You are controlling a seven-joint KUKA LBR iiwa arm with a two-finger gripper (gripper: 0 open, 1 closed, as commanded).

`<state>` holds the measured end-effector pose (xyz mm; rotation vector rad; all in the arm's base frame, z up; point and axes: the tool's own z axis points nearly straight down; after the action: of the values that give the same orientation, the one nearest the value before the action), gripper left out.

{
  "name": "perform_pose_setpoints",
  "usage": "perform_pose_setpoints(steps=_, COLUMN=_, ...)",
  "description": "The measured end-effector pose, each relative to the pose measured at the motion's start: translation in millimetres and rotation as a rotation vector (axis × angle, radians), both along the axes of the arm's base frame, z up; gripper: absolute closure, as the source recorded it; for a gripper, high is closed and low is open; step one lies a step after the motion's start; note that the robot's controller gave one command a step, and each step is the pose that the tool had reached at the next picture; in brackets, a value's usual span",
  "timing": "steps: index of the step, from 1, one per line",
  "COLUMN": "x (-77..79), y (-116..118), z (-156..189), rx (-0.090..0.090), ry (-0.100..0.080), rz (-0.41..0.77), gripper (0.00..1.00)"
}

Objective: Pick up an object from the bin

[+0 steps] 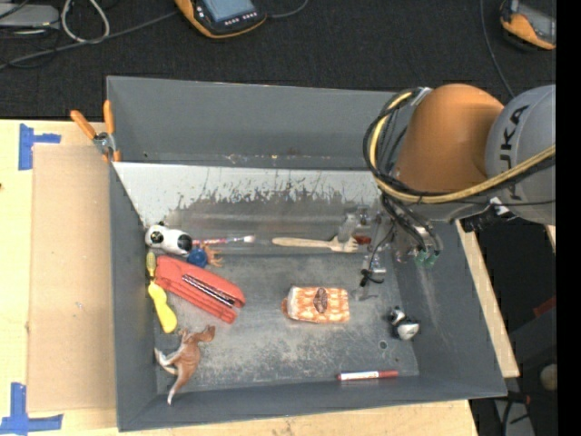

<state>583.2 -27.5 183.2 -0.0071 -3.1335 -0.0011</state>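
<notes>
We note the gripper [370, 278] low in the bin [245, 125], right of centre, just right of an orange-and-white patterned packet [317, 304] and apart from it; released or clenched, we cannot tell. A small black-and-silver piece [402, 327] lies nearer us, and a red-and-white pen [368, 376] lies by the near wall. Part of the KUKA lettering [525, 139] reads on the grey arm [545, 107]; the packet's print is too small to read.

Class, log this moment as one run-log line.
gripper: over bin right-centre | nearest: orange patterned block, just left in view | also near: small black-and-silver object
</notes>
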Motion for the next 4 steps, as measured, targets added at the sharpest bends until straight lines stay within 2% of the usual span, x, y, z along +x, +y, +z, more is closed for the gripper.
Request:
perform_pose_setpoints(steps=1, x=1.4, y=0.0, z=4.7, rx=0.0, ry=-0.008, rz=0.0, gripper=0.0)
perform_pose_setpoints(steps=2, x=-12.8, y=2.9, z=-66.7, rx=0.001, ry=-0.01, rz=-0.056, gripper=0.0)
perform_pose_setpoints(steps=3, x=-24.0, y=5.7, z=-69.9, rx=0.001, ry=-0.016, rz=-0.137, gripper=1.0)
perform_pose_setpoints(steps=4, x=-26.3, y=6.6, z=-58.0, rx=0.001, ry=-0.02, rz=-0.155, gripper=1.0)
